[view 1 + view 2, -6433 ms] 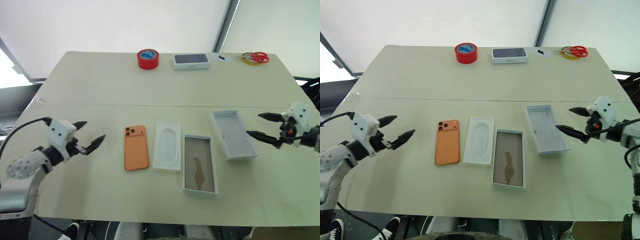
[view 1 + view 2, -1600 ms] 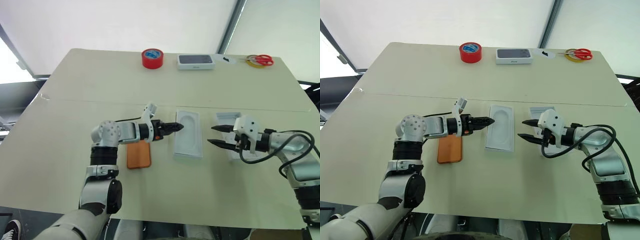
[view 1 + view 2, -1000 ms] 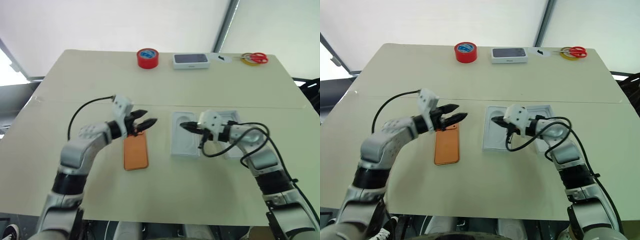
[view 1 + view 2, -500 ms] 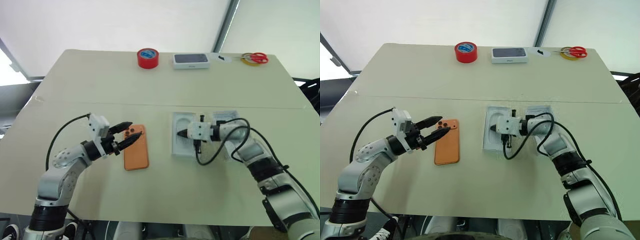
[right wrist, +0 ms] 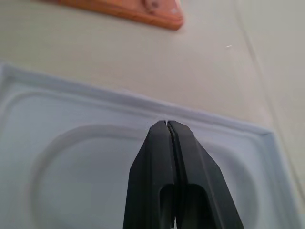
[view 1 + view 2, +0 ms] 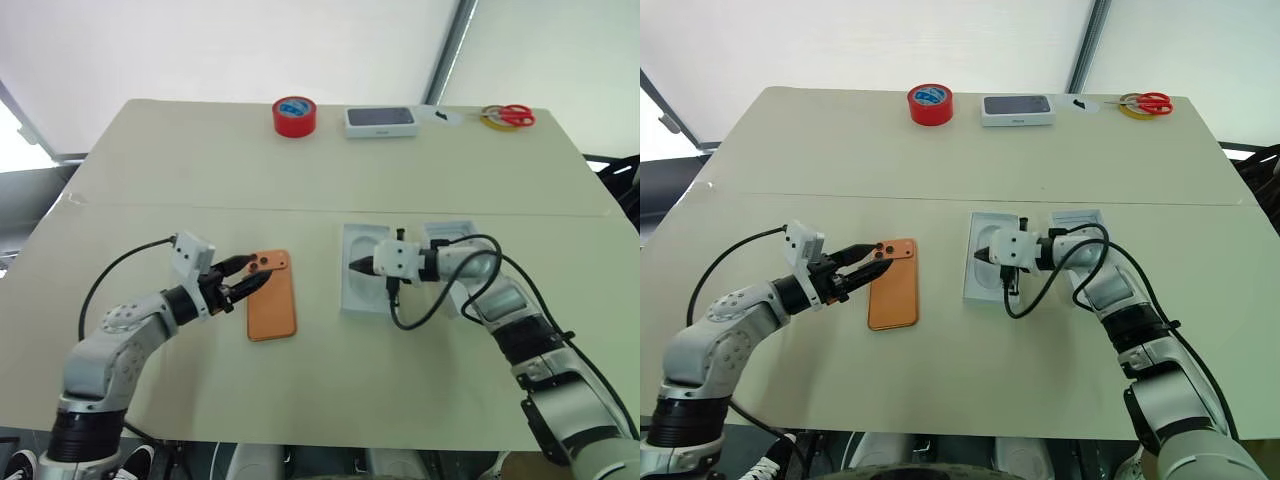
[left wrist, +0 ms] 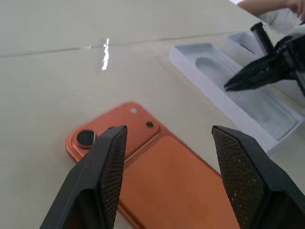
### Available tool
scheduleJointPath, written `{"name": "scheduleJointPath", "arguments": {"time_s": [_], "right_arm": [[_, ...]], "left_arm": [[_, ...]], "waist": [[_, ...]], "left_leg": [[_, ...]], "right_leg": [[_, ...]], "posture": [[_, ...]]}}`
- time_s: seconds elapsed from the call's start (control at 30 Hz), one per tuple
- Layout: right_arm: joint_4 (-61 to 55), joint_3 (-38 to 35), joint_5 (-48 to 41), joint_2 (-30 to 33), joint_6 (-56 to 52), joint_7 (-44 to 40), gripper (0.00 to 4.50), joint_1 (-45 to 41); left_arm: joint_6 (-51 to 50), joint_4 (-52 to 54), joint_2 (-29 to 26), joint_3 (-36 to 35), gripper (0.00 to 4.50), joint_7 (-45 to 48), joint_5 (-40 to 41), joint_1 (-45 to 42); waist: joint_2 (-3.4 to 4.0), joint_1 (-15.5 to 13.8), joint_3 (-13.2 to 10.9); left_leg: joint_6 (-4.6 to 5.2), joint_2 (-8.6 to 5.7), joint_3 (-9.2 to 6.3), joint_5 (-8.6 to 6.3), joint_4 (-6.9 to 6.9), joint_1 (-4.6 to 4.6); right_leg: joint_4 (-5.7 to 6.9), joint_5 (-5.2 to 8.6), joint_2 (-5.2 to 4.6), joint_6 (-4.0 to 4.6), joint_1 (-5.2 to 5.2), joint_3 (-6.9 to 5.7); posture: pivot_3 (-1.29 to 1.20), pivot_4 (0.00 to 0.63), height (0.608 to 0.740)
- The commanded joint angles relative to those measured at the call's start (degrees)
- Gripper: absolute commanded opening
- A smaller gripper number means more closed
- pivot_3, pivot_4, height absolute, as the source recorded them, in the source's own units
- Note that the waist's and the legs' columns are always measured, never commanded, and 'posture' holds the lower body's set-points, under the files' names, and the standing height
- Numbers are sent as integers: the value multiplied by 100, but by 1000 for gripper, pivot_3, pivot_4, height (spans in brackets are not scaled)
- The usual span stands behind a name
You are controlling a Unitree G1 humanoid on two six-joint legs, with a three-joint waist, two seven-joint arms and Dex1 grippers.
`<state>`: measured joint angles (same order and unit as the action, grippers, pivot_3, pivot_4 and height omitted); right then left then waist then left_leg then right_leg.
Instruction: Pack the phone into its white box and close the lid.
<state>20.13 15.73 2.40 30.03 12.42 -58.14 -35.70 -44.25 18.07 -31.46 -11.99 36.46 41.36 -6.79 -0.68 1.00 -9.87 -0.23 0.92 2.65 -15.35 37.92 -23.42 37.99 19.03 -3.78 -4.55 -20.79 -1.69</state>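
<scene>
The table [image 6: 150, 160] is wide and mostly bare. Its far edge runs along the top of the frame, where a red tape roll [image 6: 294, 116], a white box with a dark picture [image 6: 381, 121] and scissors [image 6: 510, 116] stand in a row, well apart from the work area. A seam crosses the table from left to right in the middle. In front of the seam, the lower part of the frame has much free surface, on the left and along the near edge.

The phone [image 6: 271, 295] lies flat, back side up, left of centre, with its lenses toward the far side. To the right of it, with a bare strip of table between, lies the insert [image 6: 362, 292] with its rounded recess. The insert sits in the box. Just right of it, the lid [image 6: 447, 235] is partly covered by the right arm.

The left gripper [image 6: 247, 283] comes from the lower left with a bent elbow, nearly level. Its fingers [image 7: 110, 162] are spread, one on each side of the phone's lens corner, just above it.

The right gripper [image 6: 354, 266] comes in from the right and points to the left. Its fingers [image 5: 183, 148] are pressed together, with the tip over the recess of the insert.
</scene>
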Motion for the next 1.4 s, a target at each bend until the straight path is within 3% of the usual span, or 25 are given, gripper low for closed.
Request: {"name": "scheduleJointPath", "arguments": {"time_s": [0.03,0.17,0.3,0.4,0.67,0.9,1.07,1.4], "right_arm": [[-496,-203,-354,-395,-371,235,38,-247],[-870,45,-532,-837,-1017,81,38,-264],[-1078,515,-272,-1120,-1393,-62,38,-350],[-1156,917,113,-1125,-1561,-152,38,-502],[-854,1744,1194,-846,-1548,-438,38,-1026],[-581,1920,1593,-730,-1257,-380,38,-918],[-673,1824,1534,-893,-1380,-309,38,-813],[-620,1688,1674,-826,-1370,-235,38,-759]], "left_arm": [[-1176,139,-107,-1067,2983,-612,1439,-5],[-1975,129,-37,-1557,2983,-1330,2175,384],[-2214,349,115,-1569,2983,-1756,2541,769],[-2236,573,105,-1258,2983,-1988,2353,842],[-2840,258,216,-984,2983,-2655,2851,498],[-2722,98,496,-598,2983,-2860,2563,340],[-3043,-406,925,-593,2983,-3078,3122,43],[-3494,-792,1385,-317,2983,-3546,3183,-741]], "waist": [[0,15,0],[1,17,0],[0,-32,0],[-2,-40,1],[0,-28,1],[0,-38,7],[5,-48,17],[16,-182,28]], "left_leg": [[-1,0,0,1,0,0],[-7,1,-1,4,-3,0],[-4,-2,-1,2,-2,0],[1,-5,-7,-2,0,0],[-18,-8,-6,8,-6,0],[-20,-9,-6,9,-3,2],[-19,-10,-7,9,0,12],[5,-33,-12,-6,-1,74]], "right_leg": [[0,0,0,0,0,0],[2,0,1,0,-3,0],[2,0,-2,0,-1,0],[3,-2,-5,2,-1,-2],[1,-2,-5,5,-6,-1],[0,-2,-6,4,1,-2],[0,-2,-6,4,14,-3],[-4,-1,-29,5,56,-8]], "posture": [[0,150,740],[0,150,740],[0,150,740],[0,150,740],[0,150,740],[0,150,740],[0,150,740],[0,150,740]]}}
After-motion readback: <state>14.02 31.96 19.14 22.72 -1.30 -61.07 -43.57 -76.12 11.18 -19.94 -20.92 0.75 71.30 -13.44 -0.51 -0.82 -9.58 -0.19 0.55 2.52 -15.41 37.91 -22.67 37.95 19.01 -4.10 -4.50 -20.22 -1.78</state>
